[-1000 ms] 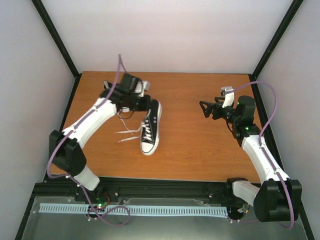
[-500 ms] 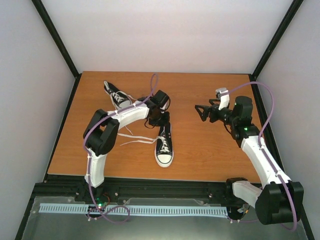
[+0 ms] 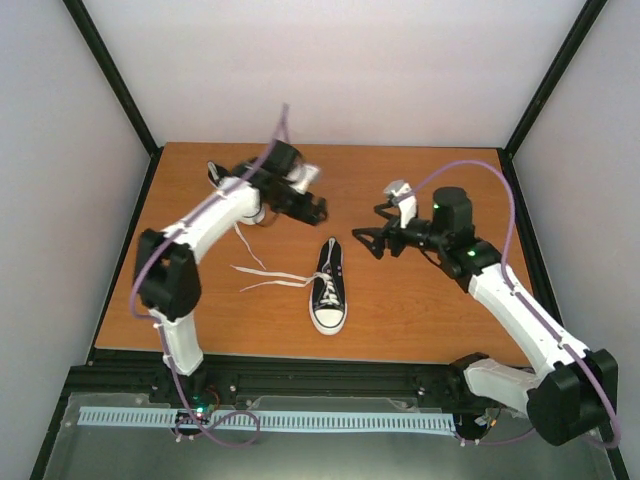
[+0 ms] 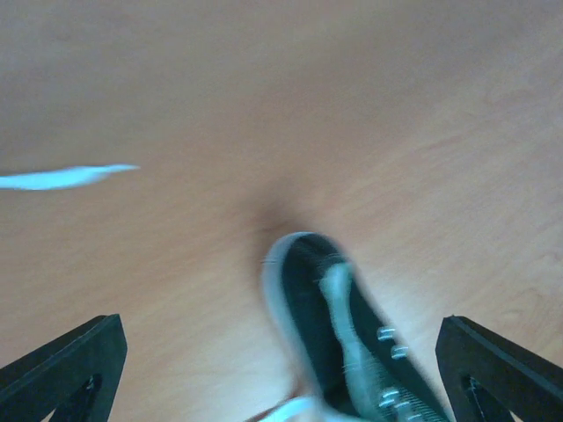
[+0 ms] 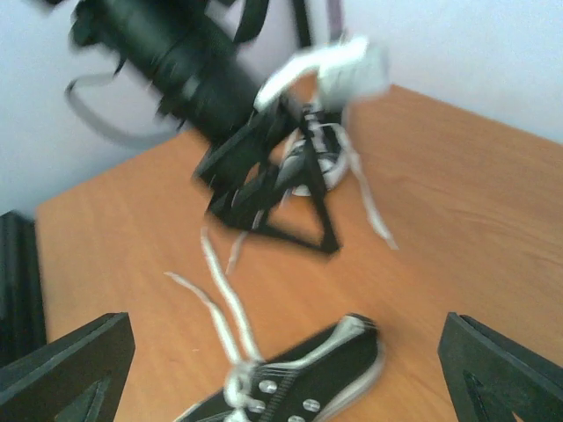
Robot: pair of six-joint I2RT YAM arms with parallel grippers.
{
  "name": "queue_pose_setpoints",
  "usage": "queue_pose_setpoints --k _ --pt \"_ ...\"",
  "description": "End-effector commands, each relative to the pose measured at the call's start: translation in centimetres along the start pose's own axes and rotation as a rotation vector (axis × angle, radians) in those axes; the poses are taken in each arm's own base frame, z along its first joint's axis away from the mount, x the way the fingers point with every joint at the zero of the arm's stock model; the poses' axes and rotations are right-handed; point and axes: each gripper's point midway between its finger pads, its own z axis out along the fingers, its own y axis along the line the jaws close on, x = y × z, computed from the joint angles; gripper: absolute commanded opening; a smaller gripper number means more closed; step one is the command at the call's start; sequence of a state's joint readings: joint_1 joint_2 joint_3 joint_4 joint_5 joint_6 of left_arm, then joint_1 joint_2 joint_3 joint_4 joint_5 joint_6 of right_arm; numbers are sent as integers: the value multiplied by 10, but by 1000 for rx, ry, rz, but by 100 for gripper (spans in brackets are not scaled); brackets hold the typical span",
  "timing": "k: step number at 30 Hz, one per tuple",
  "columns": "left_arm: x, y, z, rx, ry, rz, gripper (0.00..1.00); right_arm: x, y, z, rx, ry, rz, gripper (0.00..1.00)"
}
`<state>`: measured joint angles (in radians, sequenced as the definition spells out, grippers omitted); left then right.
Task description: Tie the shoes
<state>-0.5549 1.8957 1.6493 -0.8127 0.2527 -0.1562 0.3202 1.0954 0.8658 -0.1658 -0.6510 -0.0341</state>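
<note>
Two black sneakers with white toe caps lie on the wooden table (image 3: 430, 300), well apart from each other. The middle shoe (image 3: 329, 290) is near the centre of the table, with its white toe turned to the near edge and its heel to the far side. Its white laces (image 3: 262, 279) are not tied. They run out to the left of the shoe and lie loose on the wood in two long strands.

The far shoe (image 3: 220, 179) is in the far left part of the table. The left arm covers most of it in the top view. In the right wrist view it shows behind the left gripper, blurred, with some loose white strands beside it.

The left gripper (image 3: 316, 211) is over the table between the two shoes, beyond the heel of the middle shoe. Its jaws stand wide apart and nothing is held between them. Its own camera looks down at the heel of the middle shoe, which is blurred and lies on the wood, apart from both fingers.

The right gripper (image 3: 366, 243) is to the right of the middle shoe's heel, high above the table, and it points to the left. Its jaws also stand wide apart, and it holds nothing.
</note>
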Motion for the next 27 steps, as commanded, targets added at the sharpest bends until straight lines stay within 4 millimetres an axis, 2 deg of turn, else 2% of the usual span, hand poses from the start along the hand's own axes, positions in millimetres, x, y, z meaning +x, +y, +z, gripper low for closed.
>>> queue_pose_setpoints --k 1,2,4,7,9,11,14,18,24,27 --pt "-3 78 -81 -46 -52 138 98 4 44 28 -92 90 -119 96" --pt "6 92 -89 -60 -40 159 96 6 55 38 -115 117 -151 95" --pt "37 117 -94 -84 19 207 92 17 75 61 -160 186 -204 94" --pt "77 141 -93 -109 74 284 87 38 105 97 -211 302 -308 91" --pt "102 149 -82 -101 114 326 85 65 125 127 -251 401 -382 90" --pt "120 151 -71 -59 143 361 84 86 149 148 -319 480 -446 86" --pt "136 149 -57 16 165 393 85 109 175 174 -406 557 -508 80" --pt "149 154 -37 50 194 426 84 137 178 200 -425 624 -534 78" --pt "155 196 -7 -105 229 456 83 167 166 234 -410 699 -564 74" --pt "162 206 7 -110 274 441 81 182 162 248 -413 725 -577 72"
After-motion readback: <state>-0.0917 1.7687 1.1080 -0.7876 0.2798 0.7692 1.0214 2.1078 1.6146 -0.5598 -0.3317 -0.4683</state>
